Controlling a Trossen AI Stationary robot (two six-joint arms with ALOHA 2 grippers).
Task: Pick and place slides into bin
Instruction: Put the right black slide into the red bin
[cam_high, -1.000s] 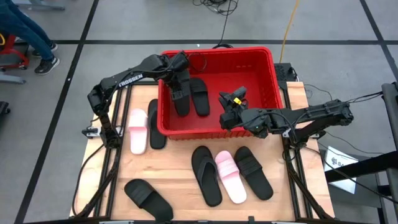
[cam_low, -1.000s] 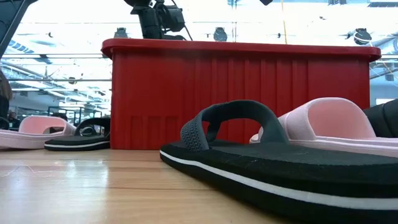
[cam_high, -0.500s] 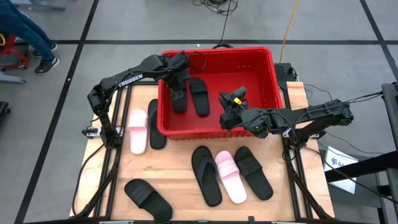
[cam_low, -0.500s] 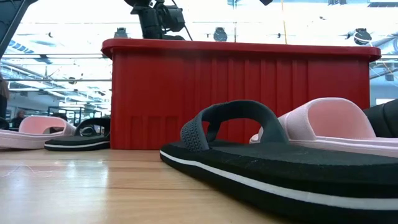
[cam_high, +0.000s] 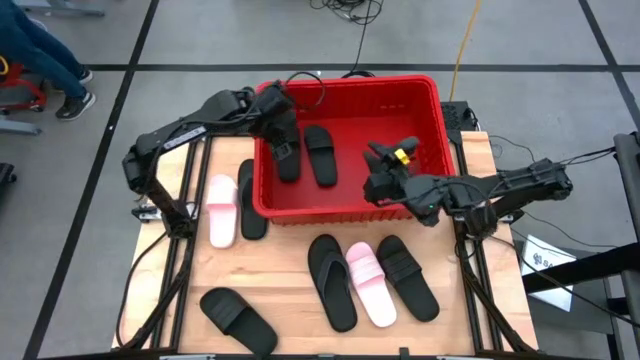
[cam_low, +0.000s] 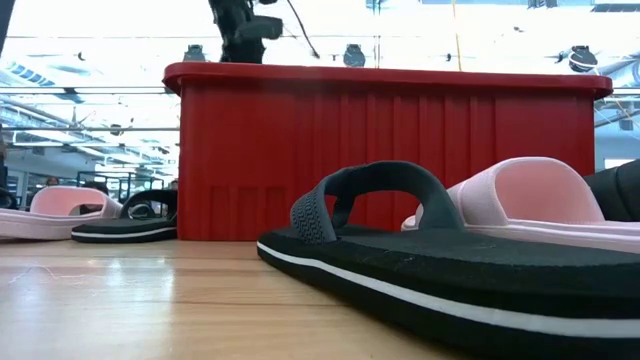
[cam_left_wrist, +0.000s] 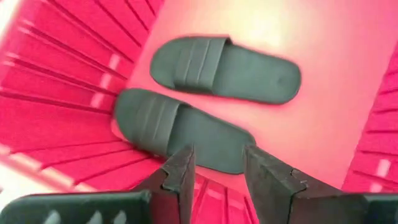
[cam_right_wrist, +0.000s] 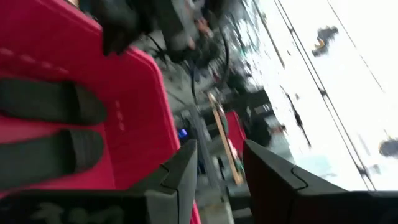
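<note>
Two black slides lie side by side on the floor of the red bin (cam_high: 440, 120), in its left half: one (cam_high: 288, 160) near the left wall, the other (cam_high: 321, 154) just beside it. Six more slides rest on the desk (cam_high: 290, 295). A pink slide (cam_high: 221, 209) and a black one (cam_high: 250, 199) lie left of the bin. In front of it are a black thong sandal (cam_high: 332, 281), a second pink slide (cam_high: 370, 283) and a black slide (cam_high: 407, 276). One more black slide (cam_high: 238, 320) sits alone near the desk's front left corner.

The left hand (cam_high: 281, 112) hangs over the bin's left part, above the two slides, fingers spread and holding nothing. The right hand (cam_high: 378, 165) is over the bin's right front area, fingers apart and empty too.
</note>
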